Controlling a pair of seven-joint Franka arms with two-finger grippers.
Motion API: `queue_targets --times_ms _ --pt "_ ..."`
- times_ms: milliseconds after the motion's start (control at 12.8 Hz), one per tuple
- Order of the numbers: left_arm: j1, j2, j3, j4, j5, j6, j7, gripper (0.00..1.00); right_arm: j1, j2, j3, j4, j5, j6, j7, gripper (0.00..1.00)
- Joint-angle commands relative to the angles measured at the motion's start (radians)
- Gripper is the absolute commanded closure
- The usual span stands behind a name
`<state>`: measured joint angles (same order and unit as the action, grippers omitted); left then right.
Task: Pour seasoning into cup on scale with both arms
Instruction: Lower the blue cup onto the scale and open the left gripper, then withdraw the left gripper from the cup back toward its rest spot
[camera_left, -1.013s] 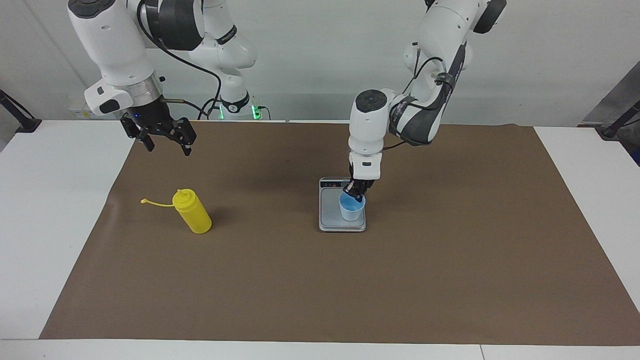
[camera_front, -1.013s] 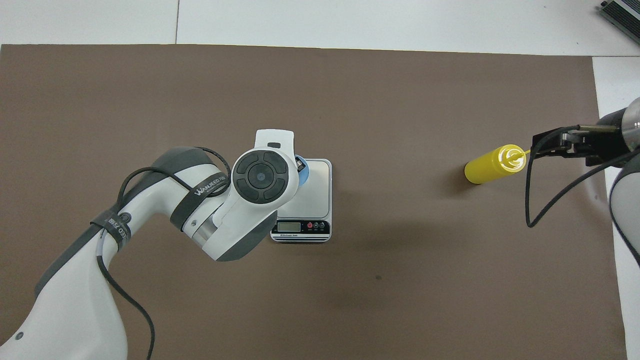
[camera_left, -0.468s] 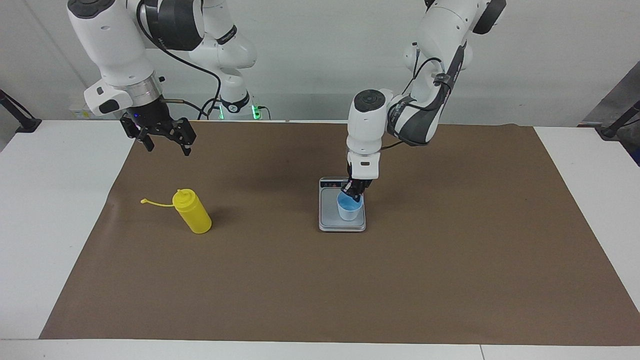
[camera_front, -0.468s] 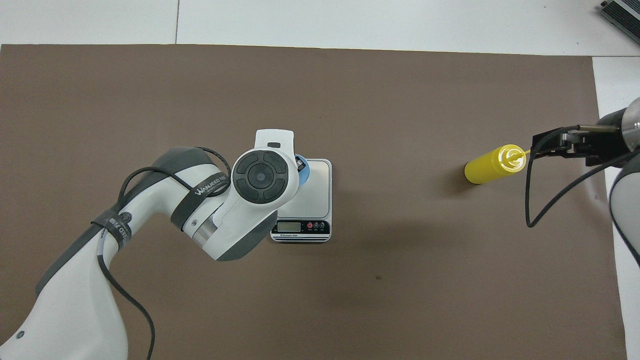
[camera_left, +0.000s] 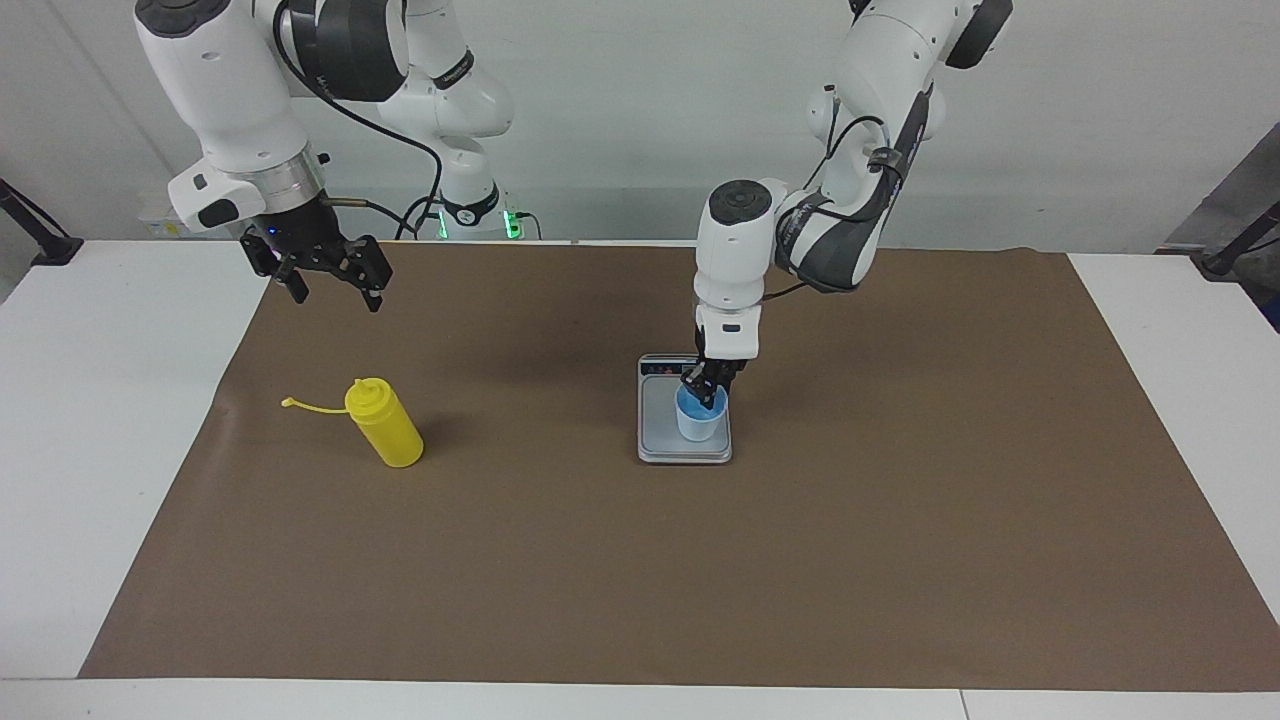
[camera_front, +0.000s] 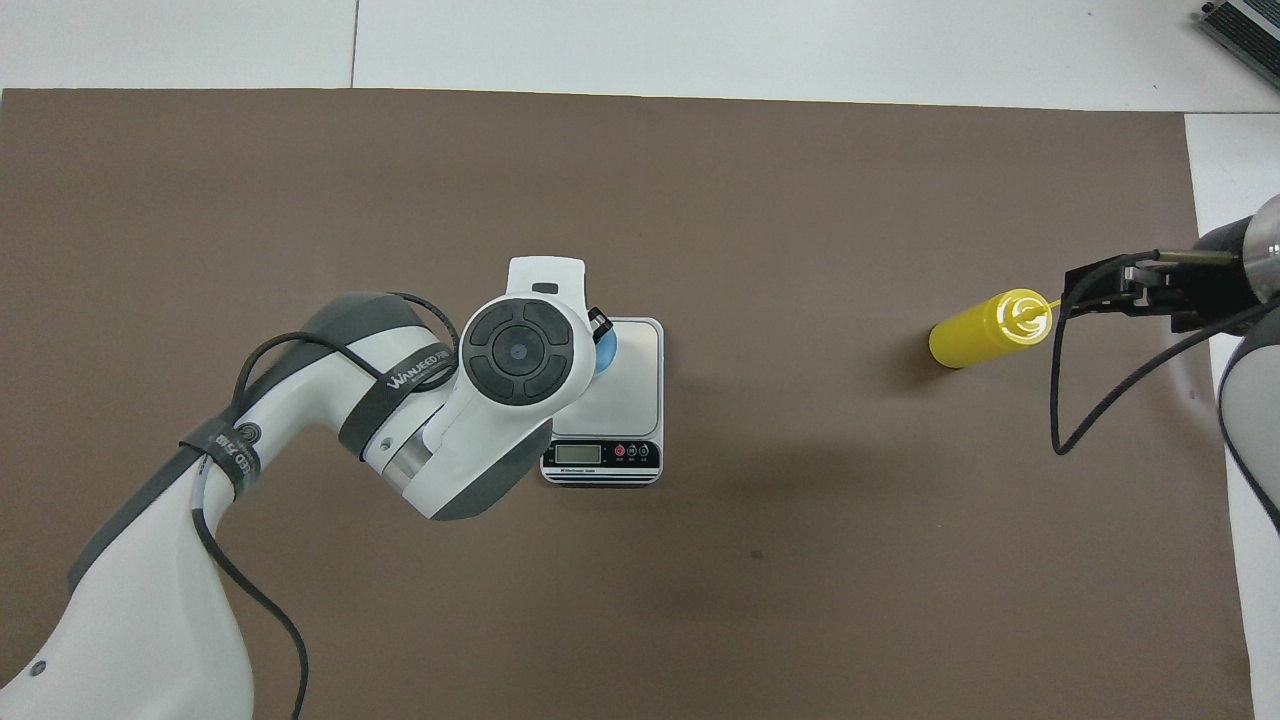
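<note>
The light blue cup (camera_left: 700, 420) stands on the silver-grey scale (camera_left: 660, 432), at the plate's edge toward the left arm's end. My left gripper (camera_left: 705, 386) comes straight down on it and is opening at the cup's rim. In the overhead view my left wrist covers most of the cup (camera_front: 606, 350) and part of the scale (camera_front: 635, 385). The yellow seasoning bottle (camera_left: 386, 428) stands upright on the mat toward the right arm's end, cap strap (camera_left: 312, 407) hanging out sideways. My right gripper (camera_left: 336, 292) hangs open and empty in the air over the mat's edge, apart from the bottle (camera_front: 985, 331).
A brown mat (camera_left: 640, 560) covers most of the white table (camera_left: 110, 420). The scale's display strip (camera_front: 600, 454) faces the robots. A dark cable (camera_front: 1055, 400) loops from my right wrist.
My left gripper has begun to open at the cup's rim. The right arm and the bottle have not moved.
</note>
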<state>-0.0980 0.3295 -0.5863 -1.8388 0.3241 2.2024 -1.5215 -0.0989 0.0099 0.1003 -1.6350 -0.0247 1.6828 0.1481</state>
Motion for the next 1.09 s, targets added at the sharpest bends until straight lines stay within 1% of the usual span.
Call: queue_targets --times_ms 0,234,468,623,701,857,1013 --pt "0.004 0.016 -0.001 0.042 0.023 -0.030 0.055 0.55 -0.013 -0.018 0.002 -0.017 0.020 -0.011 -0.018 0.00" --pt "0.004 0.025 -0.001 0.113 0.020 -0.120 0.138 0.55 -0.013 -0.018 0.002 -0.017 0.020 -0.009 -0.018 0.00" --pt "0.009 0.034 0.000 0.206 -0.002 -0.209 0.201 0.55 -0.013 -0.018 0.002 -0.016 0.020 -0.009 -0.016 0.00" --pt "0.011 0.036 0.010 0.301 -0.026 -0.332 0.318 0.55 -0.013 -0.018 0.002 -0.017 0.020 -0.009 -0.019 0.00" --pt "0.017 0.036 0.022 0.332 -0.045 -0.387 0.389 0.55 -0.013 -0.018 0.002 -0.017 0.020 -0.009 -0.019 0.00" --pt "0.040 0.031 0.037 0.375 -0.057 -0.455 0.496 0.55 -0.013 -0.018 0.002 -0.017 0.020 -0.006 -0.022 0.00" --pt "0.040 0.029 0.078 0.436 -0.057 -0.530 0.593 0.55 -0.015 -0.018 0.001 -0.017 0.020 -0.002 -0.025 0.00"
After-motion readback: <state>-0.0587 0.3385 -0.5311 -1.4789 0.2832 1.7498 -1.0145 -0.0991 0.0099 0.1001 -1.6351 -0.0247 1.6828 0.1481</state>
